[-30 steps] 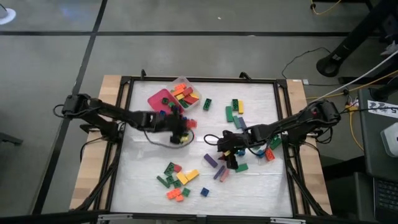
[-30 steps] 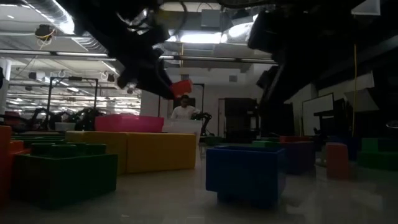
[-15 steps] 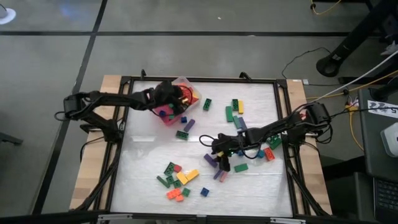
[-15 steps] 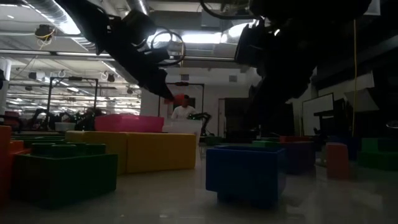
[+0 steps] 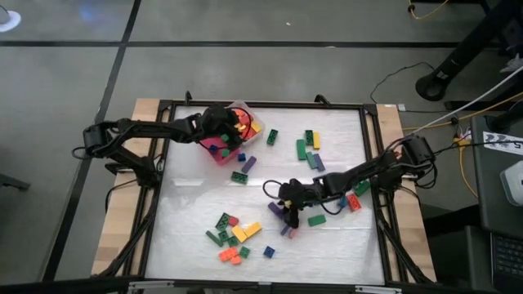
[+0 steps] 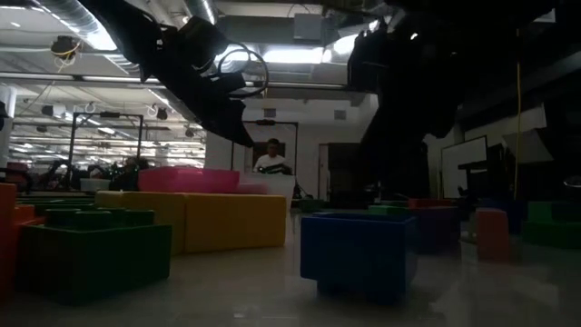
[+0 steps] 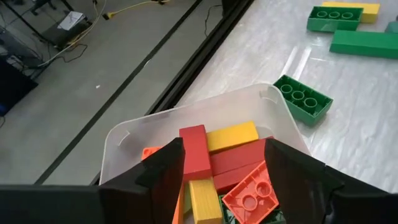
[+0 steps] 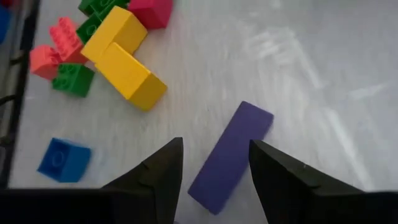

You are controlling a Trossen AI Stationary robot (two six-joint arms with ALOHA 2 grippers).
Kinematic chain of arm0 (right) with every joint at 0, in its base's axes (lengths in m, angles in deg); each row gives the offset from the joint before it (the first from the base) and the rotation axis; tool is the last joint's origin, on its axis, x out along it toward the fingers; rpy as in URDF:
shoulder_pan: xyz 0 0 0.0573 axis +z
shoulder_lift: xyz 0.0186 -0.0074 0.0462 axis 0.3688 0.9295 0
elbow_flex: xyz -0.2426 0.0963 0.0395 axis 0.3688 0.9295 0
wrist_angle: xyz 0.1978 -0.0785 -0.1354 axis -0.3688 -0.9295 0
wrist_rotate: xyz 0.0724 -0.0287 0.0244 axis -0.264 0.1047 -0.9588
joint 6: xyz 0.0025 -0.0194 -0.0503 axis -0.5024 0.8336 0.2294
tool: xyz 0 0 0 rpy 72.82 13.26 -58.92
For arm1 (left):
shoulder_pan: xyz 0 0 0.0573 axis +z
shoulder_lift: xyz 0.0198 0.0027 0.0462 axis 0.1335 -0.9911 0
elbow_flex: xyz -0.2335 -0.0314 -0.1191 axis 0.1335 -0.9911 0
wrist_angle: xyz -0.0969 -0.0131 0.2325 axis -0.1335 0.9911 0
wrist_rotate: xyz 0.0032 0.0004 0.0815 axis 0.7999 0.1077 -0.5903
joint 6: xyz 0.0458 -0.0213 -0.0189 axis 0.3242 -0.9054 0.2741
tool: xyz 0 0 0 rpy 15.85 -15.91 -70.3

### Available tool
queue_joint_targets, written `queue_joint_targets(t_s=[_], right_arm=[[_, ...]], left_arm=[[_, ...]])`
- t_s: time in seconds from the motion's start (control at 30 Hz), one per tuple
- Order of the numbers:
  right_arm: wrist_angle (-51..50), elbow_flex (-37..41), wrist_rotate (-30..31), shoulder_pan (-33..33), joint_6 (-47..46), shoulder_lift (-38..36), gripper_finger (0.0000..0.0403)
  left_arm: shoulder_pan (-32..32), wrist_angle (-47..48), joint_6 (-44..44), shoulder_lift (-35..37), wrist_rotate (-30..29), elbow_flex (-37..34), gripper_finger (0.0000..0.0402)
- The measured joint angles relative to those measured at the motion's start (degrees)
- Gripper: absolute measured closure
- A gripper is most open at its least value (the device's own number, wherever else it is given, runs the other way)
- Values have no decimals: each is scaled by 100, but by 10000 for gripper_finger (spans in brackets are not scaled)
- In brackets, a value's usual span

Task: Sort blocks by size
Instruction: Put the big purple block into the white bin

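My left gripper (image 5: 234, 126) hangs open over the clear tray (image 7: 186, 112) at the table's far left. The tray holds red, yellow and orange blocks, and a red block (image 7: 194, 152) lies in it just below the fingers (image 7: 168, 168). The pink tray (image 5: 214, 152) sits beside it, partly under the arm. My right gripper (image 5: 288, 214) is open near the table's middle, pointing slantwise down. Its fingers (image 8: 163, 168) stand on either side of one end of a long purple block (image 8: 231, 155), which lies flat on the table.
Yellow, orange, green and blue blocks (image 5: 233, 233) lie in a cluster toward the near edge, also in the right wrist view (image 8: 121, 59). Green blocks (image 5: 306, 147) lie at the far middle, and one green block (image 7: 303, 99) beside the clear tray. A black frame rail (image 5: 163, 163) borders the table.
My left gripper has moved a short way toward the far edge, carrying a red block, to above the clear tray. There it has opened, and the block has left its fingers. My right gripper has rolled and sunk a little over the purple block.
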Motion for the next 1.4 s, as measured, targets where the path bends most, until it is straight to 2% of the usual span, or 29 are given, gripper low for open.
queue_joint_targets(t_s=[0.13, 0.23, 0.53, 0.77, 0.87, 1.03, 1.27, 1.4], right_arm=[[-1, -1, 746, 186, -2, 66, 221], [36, -17, 973, 261, -51, 210, 221], [36, -267, 985, 317, -22, 828, 221], [67, -292, 1083, 315, -12, 997, 223], [33, -291, 1187, 317, 29, 1003, 243], [-45, -293, 1293, 320, 446, 1005, 300], [23, -412, 1304, 215, 644, 1027, 300], [-161, -770, 1333, -44, 1314, 991, 286]], left_arm=[[-11, 2, -8, 0, -2, 0, 192], [-15, 11, -106, 0, 0, 0, 192], [-15, 39, -301, 0, 0, -2, 192], [-15, 59, -299, 0, 0, -2, 192], [-15, 57, -300, 0, 0, -2, 192], [-17, 51, -302, 0, 0, -2, 192], [-251, 50, -339, 98, -2, -4, 192], [-565, 178, -345, 315, 0, -4, 192]])
